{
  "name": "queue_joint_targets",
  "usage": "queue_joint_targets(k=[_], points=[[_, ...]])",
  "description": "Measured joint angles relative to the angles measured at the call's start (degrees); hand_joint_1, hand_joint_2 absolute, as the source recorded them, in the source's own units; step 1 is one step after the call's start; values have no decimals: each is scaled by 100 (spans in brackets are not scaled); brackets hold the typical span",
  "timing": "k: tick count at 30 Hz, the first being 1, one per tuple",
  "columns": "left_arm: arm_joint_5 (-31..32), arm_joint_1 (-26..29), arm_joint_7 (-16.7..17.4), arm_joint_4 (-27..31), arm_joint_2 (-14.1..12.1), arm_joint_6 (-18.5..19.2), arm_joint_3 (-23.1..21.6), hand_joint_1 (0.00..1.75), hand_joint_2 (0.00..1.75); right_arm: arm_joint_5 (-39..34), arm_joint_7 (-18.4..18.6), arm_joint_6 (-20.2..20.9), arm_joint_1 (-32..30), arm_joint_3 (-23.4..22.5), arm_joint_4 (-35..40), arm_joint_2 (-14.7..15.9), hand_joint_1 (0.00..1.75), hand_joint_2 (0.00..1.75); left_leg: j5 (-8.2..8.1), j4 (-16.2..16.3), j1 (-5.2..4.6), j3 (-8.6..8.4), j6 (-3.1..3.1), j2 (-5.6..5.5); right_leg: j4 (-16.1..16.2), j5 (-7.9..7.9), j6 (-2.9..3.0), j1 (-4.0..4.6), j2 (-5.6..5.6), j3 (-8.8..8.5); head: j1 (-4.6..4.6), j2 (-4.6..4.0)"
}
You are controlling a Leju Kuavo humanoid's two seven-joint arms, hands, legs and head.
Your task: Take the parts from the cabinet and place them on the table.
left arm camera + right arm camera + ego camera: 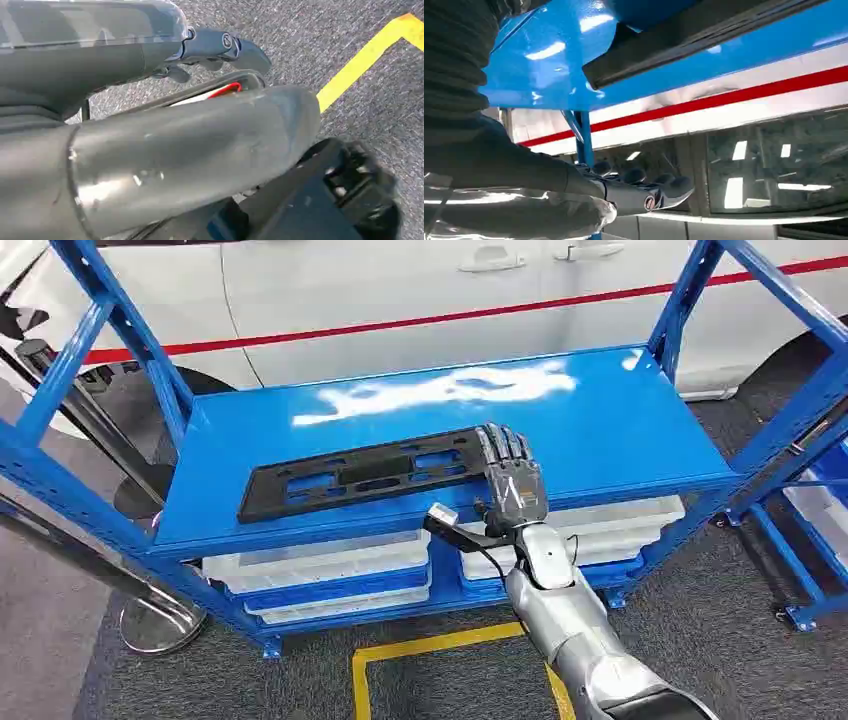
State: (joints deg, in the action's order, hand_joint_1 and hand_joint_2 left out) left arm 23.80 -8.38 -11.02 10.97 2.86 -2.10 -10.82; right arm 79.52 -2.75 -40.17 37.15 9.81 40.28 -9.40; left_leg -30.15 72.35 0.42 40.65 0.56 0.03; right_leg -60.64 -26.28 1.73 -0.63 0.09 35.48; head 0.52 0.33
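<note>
A long black plastic part [360,472] with several cut-outs lies flat on the top shelf of the blue cabinet [600,420]. My right hand [512,480] reaches over the shelf's front edge, its back turned up and its fingers stretched out over the part's right end; it holds nothing. In the right wrist view the part [704,35] shows as a dark bar on the blue shelf, apart from the straight fingers of that hand [634,192]. My left hand [220,47] hangs over the grey floor with nothing in it.
White bins [320,565] fill the lower shelves. A white car with a red stripe [400,290] stands behind the cabinet. Another blue rack [800,500] is at the right, a metal post base [160,625] at the left. Yellow floor tape [420,645] runs in front.
</note>
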Motion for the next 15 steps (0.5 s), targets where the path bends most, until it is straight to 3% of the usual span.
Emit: queue_joint_targets(k=[2,3,6,7,8,9,11,12,13,14,15], points=[[7,-13,-7,0,0,-2,2,0,0,0,6,0,16,9,2,-2,0,175,508,-1028,-1,-503,-54,0,1,-9,-13,-3,5,-26,-2,0],[15,-19,-15,0,0,-2,4,0,0,0,13,0,28,15,0,0,0,175,430,-1231,-26,-609,-81,-6,5,-12,-34,11,8,-19,-2,0],[24,-22,-54,2,0,13,31,0,0,-11,28,0,26,35,-15,0,0,175,445,-1313,-82,-613,-139,-23,49,27,-130,-11,4,0,-2,0],[31,-20,-81,2,0,28,39,0,0,-18,28,0,27,41,-15,0,0,175,474,-1369,-87,-628,-183,-26,67,36,-169,-10,4,-12,-2,0],[35,-19,-94,2,0,33,42,0,0,-17,28,0,29,44,-15,2,0,175,537,-1478,-10,-685,-240,-12,26,-13,-201,-6,-1,-3,-4,0],[42,-26,-120,2,0,35,44,0,0,-17,26,0,38,44,-15,4,0,175,552,-1519,-38,-704,-265,-6,-104,-118,-207,-9,0,45,-4,0],[83,-33,-175,2,-4,61,48,0,0,-17,26,0,44,46,-26,7,0,175,555,-1517,-51,-697,-293,-2,-883,-552,-214,-10,1,413,-4,0],[101,-33,-201,2,-4,79,48,0,0,-20,26,0,22,46,-37,13,0,175,531,-1517,-61,-697,-324,-3,-1281,-689,-221,-10,0,614,-2,0],[114,-31,-229,2,-4,96,48,0,0,-20,26,0,1,46,-48,20,0,175,526,-1510,-61,-696,-329,-5,-1515,-717,-230,-12,-1,743,-7,0],[138,-26,-247,2,-4,112,48,0,0,-22,26,0,-14,46,-59,24,0,175,512,-1503,-61,-701,-327,-10,-1496,-614,-234,-14,-2,750,-4,0],[142,-18,-273,2,-4,131,48,0,0,-28,26,0,-14,48,-61,24,0,175,491,-1480,-58,-703,-318,-12,-1243,-406,-237,-19,-5,643,-4,0]])
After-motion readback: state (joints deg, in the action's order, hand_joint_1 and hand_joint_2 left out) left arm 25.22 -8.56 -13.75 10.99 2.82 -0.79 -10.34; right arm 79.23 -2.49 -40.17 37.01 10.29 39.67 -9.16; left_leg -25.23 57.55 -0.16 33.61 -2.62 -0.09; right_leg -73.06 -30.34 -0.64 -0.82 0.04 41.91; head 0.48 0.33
